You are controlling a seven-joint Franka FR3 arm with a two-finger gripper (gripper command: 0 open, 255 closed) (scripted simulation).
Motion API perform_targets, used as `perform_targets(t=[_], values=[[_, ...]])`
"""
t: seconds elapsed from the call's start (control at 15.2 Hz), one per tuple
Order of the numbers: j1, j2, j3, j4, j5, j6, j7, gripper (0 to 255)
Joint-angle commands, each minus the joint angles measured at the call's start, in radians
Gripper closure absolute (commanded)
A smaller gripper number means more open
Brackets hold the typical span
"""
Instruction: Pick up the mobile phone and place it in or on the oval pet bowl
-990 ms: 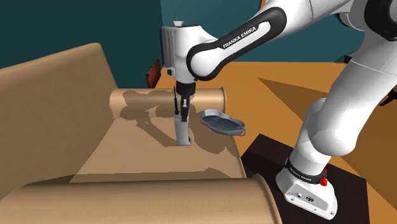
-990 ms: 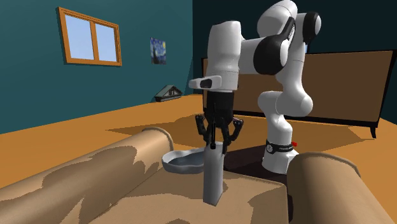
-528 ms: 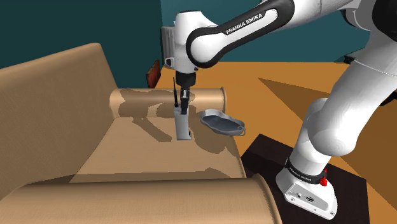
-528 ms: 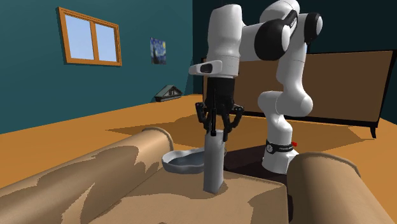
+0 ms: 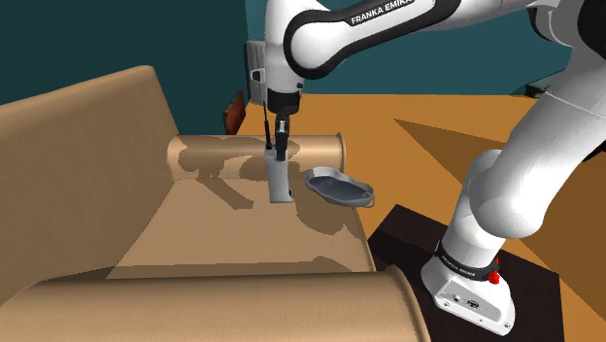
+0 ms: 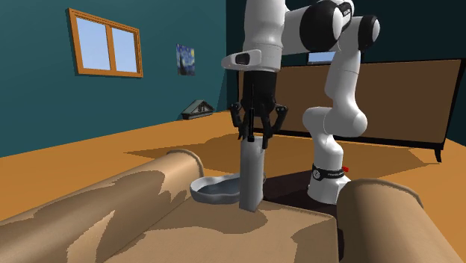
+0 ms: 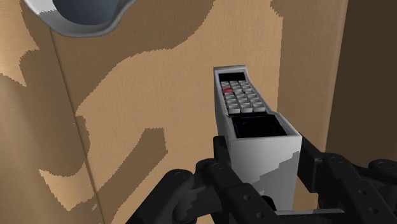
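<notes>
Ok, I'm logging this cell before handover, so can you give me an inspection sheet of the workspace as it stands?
Surface: tan sofa seat with patchy shadows, between rolled armrests.
Job's things: grey mobile phone hanging upright, keypad visible in the wrist view; grey oval pet bowl on the seat's edge, apart from the phone, empty.
Clutter: nothing seen.
Grippers: black gripper pointing down, shut on the phone's top end.
Cables: nothing seen.
Surroundings: teal walls, window, framed picture, orange floor.
</notes>
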Motion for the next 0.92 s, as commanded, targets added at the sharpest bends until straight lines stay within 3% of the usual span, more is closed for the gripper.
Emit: perform_targets(t=[0.0, 0.33, 0.86], values=[[0.000, -0.003, -0.001, 0.025, 0.000, -0.027, 0.000, 255], [-0.001, -0.010, -0.003, 0.074, 0.000, -0.084, -0.001, 255], [-0.064, -0.165, -0.131, -0.061, -0.009, -0.108, -0.188, 255]])
